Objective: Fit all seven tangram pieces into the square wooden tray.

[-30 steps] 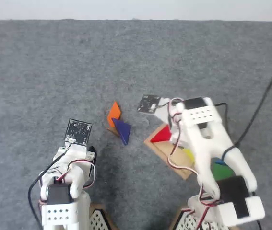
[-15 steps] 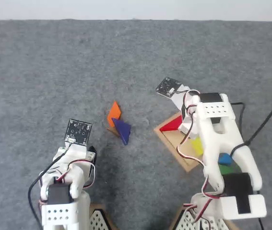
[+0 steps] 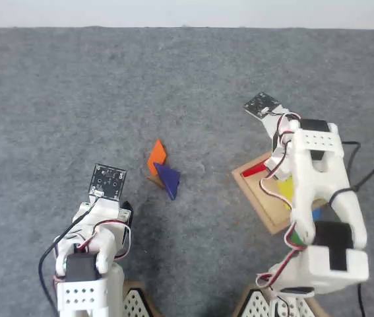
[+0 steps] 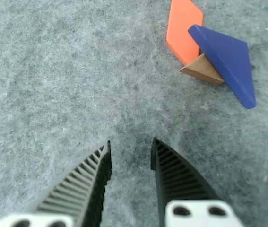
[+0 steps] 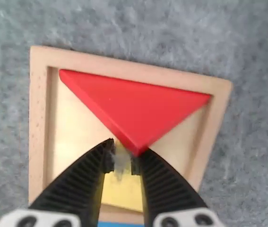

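Observation:
The square wooden tray (image 3: 260,198) lies at the right, under my right arm (image 3: 312,165). A red triangle (image 5: 134,109) fills one side of the tray (image 5: 38,118). My right gripper (image 5: 123,149) sits at that triangle's apex, its jaws narrowed on a yellow piece (image 5: 119,191) in the tray. Blue (image 3: 315,214) and green (image 3: 297,234) pieces peek out beside the arm. On the carpet an orange parallelogram (image 4: 182,26), a dark blue triangle (image 4: 226,59) and a brown piece (image 4: 202,71) overlap. My left gripper (image 4: 131,144) is open, short of them.
Grey carpet covers the whole table. The loose pieces (image 3: 160,168) lie between the two arms, with bare carpet around and beyond them. The arm bases (image 3: 84,290) stand at the near edge.
The right arm has swung to the right and away, and the tray with its pieces has slid and turned along with it. The left arm and loose pieces have stayed put.

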{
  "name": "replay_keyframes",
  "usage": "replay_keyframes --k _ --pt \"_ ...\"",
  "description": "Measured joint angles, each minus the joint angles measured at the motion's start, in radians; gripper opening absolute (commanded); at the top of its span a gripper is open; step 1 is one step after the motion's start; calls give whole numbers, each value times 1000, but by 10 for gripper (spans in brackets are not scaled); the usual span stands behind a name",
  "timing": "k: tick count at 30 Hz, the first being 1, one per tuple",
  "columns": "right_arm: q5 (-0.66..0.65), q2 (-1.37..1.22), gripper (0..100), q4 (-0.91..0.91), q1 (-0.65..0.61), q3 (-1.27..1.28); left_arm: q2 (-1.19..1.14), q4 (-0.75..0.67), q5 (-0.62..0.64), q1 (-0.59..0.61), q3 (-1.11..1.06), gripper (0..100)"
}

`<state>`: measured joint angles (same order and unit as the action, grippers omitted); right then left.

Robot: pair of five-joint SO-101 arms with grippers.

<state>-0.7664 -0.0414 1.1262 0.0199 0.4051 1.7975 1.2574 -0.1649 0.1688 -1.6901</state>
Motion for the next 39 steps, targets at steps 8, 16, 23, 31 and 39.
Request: replay_keyframes --k 8,16,23,31,39 --pt "0 8 8 58 11 -31 0 0 0 0 0 133" --pt "-3 253 8 163 -94 51 0 0 0 0 0 133" --pt "-35 273 34 169 -89 77 0 0 0 0 0 133" --pt "-161 41 208 126 -89 86 0 0 0 0 0 133" --pt "-224 -29 202 89 -48 84 0 0 0 0 0 133"
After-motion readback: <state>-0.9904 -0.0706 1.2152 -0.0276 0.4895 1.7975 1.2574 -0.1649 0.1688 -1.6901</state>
